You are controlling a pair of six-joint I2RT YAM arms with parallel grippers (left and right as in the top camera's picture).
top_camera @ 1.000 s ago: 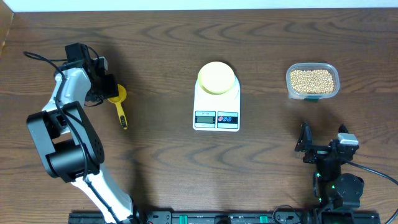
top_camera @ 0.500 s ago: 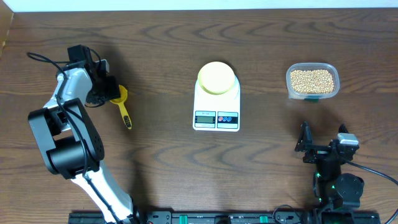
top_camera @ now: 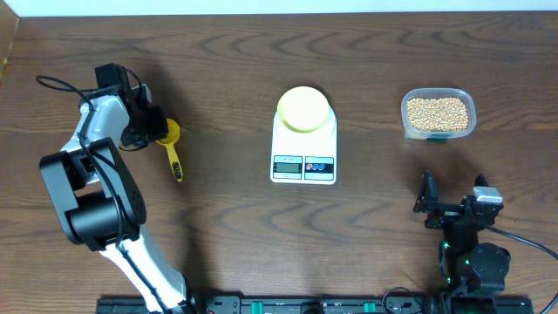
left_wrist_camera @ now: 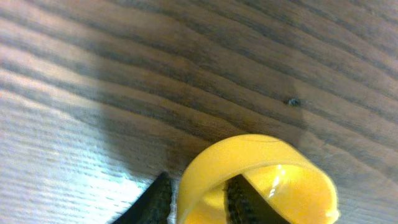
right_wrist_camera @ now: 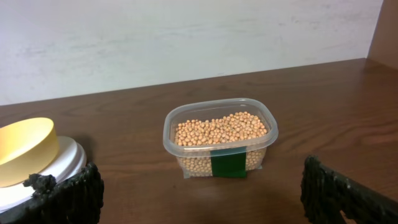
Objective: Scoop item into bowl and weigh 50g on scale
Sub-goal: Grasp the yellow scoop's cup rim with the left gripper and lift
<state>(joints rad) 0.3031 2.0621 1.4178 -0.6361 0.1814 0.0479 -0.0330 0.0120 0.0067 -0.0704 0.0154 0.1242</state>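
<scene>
Your left gripper straddles the bright yellow plastic scoop's cup wall, jaws narrow, clamping unclear: lifting may twist it loose. Right gripper gapes empty. Tan round beans wait in the clear plastic tub, pale-yellow bowl atop white scale.

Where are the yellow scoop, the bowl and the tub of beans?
scoop (top_camera: 173, 161), overhead view, on its handle.
bowl (top_camera: 303, 109), overhead view, on its bare inside.
tub (right_wrist_camera: 227, 165), right wrist view, on its front label.

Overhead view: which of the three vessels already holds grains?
The clear rectangular plastic tub at the right, full of tan grains; the pale-yellow round bowl and bright yellow scoop look empty.
</scene>
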